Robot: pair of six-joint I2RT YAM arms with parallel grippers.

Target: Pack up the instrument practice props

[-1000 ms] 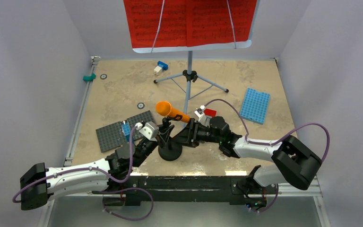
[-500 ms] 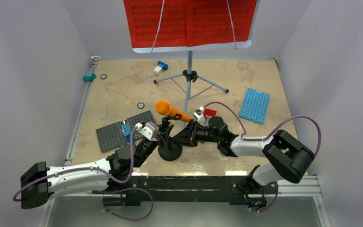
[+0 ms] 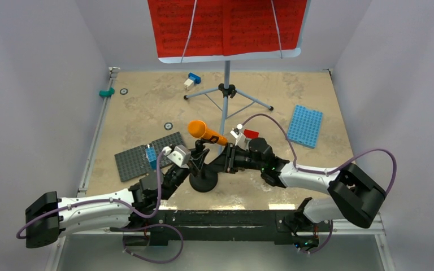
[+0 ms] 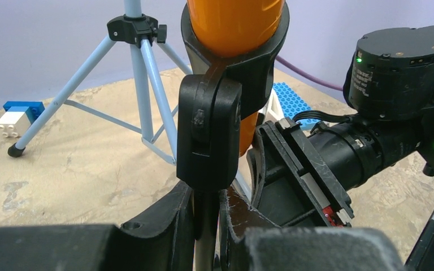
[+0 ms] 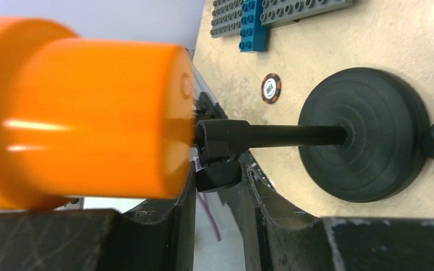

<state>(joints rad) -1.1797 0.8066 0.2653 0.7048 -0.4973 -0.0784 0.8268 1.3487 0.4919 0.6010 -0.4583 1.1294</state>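
Left gripper (image 3: 195, 164) first: from the top view I see it reach in from 8 o'clock to the thin pole of the black mic stand (image 3: 203, 182). That stand sits near the middle of the table (image 3: 147, 107), a bit toward 6 o'clock. The right gripper (image 3: 226, 160) reaches in from 3 o'clock and meets the same stand just under the orange microphone (image 3: 203, 131). The microphone rests in the clip on top and its big end points toward 10 o'clock. The music stand (image 3: 226, 90) is at 12 o'clock, well apart from both grippers, with the red pages (image 3: 226, 25) on it. A grey plate (image 3: 141, 158) lies at 9 o'clock from the mic stand. A blue plate (image 3: 305, 125) lies at 2 o'clock.

From the left wrist, I see the left gripper (image 4: 204, 203) closed tight on the pole of the mic stand (image 4: 206, 135). The microphone (image 4: 234, 22) sits in the clip at 12 o'clock. The right gripper is just beside the clip at 4 o'clock.

From the right wrist, the right gripper (image 5: 217, 186) has only a narrow gap. The black joint of the clip is right at its tips, but I cannot tell if it squeezes it. The microphone (image 5: 85, 118) is big and blurry at 9 o'clock. The round base of the mic stand (image 5: 364, 135) lies flat on the table at 3 o'clock.
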